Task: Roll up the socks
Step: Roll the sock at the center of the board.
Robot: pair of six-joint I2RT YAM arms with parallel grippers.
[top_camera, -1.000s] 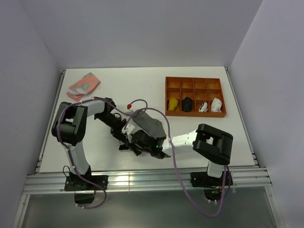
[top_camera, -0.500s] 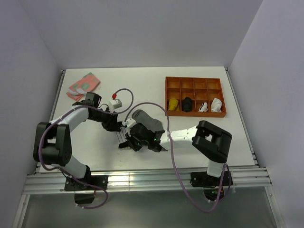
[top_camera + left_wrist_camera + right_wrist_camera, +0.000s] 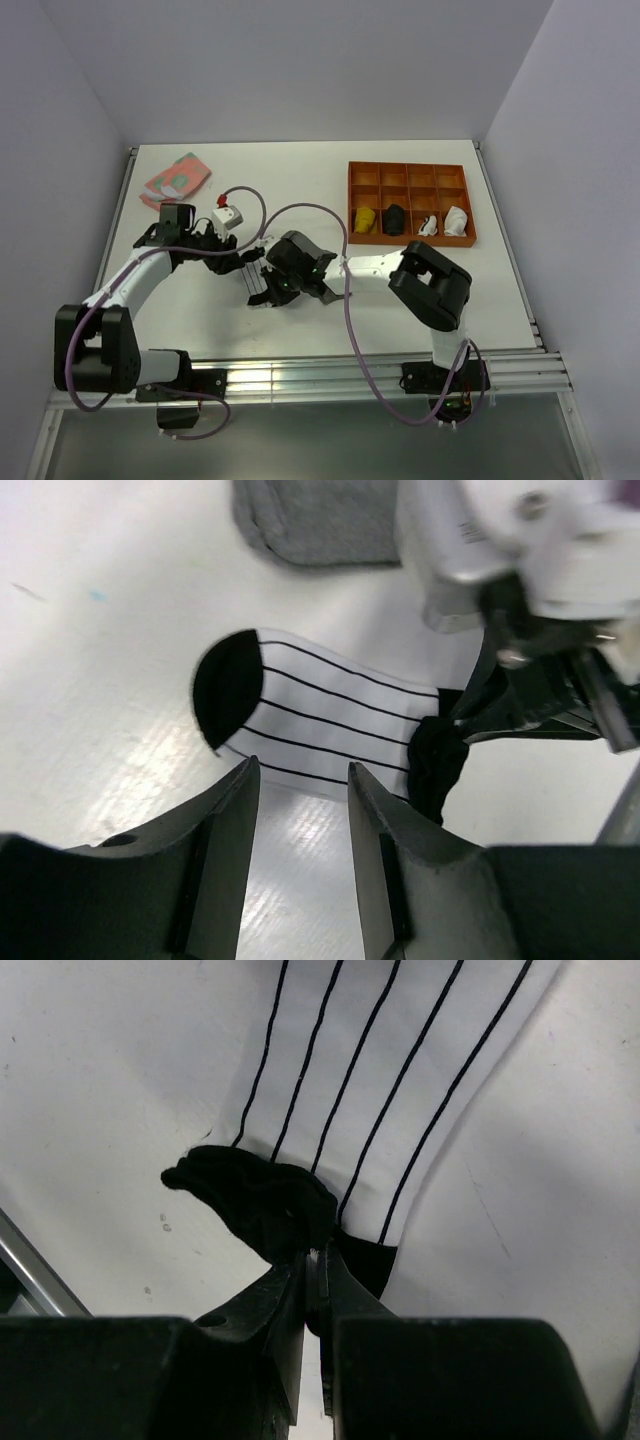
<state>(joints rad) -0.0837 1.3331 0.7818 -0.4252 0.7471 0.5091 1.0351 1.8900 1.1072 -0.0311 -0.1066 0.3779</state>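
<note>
Toward the near edge of the surface (image 3: 300, 335), the striped sock (image 3: 320, 720) lay flat and unrolled, its bunched black cuff pinched in the closed right pincer (image 3: 312, 1260). The left pincer (image 3: 302, 772) hovered over it, jaws apart and empty. Just beyond, the grey sock (image 3: 320, 520) lay loose too, so by the look of it both rolls were yet to be made.

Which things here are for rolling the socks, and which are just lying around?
For the job: striped sock, grey sock, right gripper pinching the striped sock's cuff, open left gripper, orange tray holding rolled bundles, pink socks.
Just lying about: nothing.
</note>
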